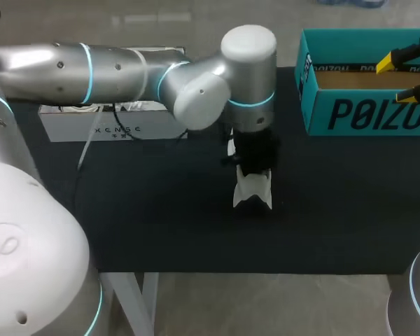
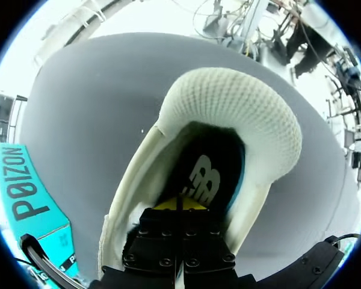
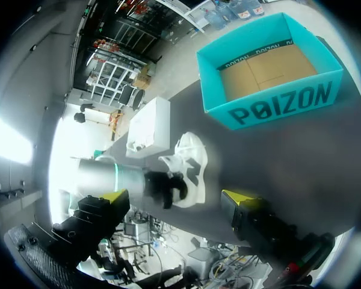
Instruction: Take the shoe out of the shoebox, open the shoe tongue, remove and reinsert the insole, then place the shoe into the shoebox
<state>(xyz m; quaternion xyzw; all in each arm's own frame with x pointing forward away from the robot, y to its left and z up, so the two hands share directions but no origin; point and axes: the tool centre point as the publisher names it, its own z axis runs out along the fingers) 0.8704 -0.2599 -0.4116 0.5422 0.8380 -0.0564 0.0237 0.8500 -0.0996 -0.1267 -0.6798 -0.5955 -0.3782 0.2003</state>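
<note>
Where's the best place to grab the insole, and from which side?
Take the insole by its heel end, coming in from above through the opening of the shoe. It lies flat inside, and its front is hidden in the toe, so only the rear part is exposed. The left gripper is already in the opening.

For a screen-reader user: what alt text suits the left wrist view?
The left gripper, shut, sits in the opening of a white shoe, over its dark insole. The shoe lies on the table, with a teal shoebox off to one side.
</note>
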